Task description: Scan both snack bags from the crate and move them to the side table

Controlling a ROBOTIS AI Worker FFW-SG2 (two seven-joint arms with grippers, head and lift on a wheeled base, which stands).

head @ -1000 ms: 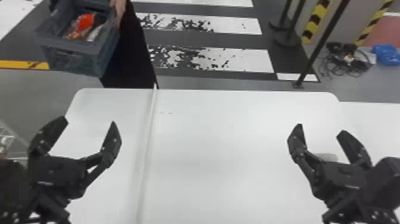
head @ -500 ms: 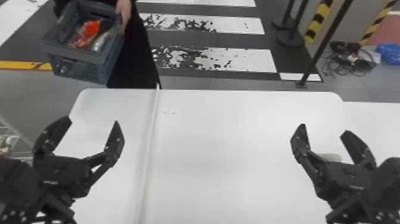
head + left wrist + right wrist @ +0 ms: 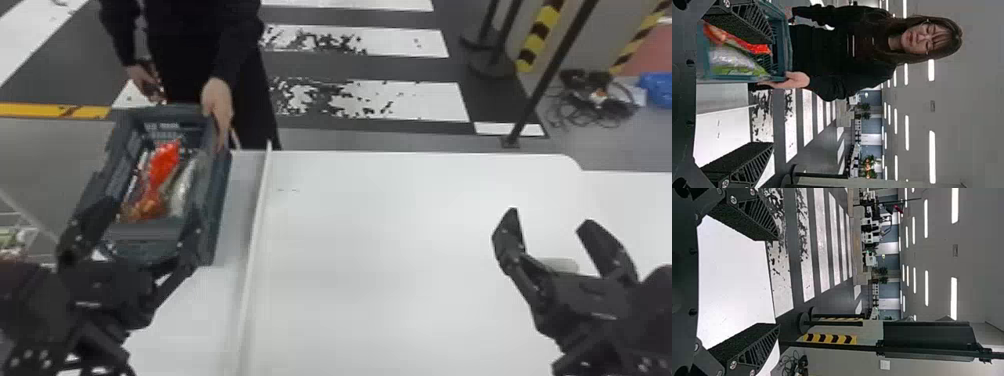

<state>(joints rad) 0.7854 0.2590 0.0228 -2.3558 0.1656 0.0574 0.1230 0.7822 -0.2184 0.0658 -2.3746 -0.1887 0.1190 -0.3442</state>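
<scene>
In the crate (image 3: pixel 145 231), two bags (image 3: pixel 164 162).

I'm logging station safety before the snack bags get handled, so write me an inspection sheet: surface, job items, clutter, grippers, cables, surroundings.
Surface: white table, with a narrow raised strip running away from the robot, left of centre.
Job's things: grey-blue crate at the left, a person's hand on its rim; inside, an orange-red snack bag beside a silvery one.
Clutter: pale item partly behind the right gripper; too hidden to identify.
Grippers: both open, holding nothing; the left gripper overlaps the crate's near end in the head view, contact unclear.
Cables: dark tangle on the floor, far right.
Surroundings: black post and striped floor beyond the table.
</scene>
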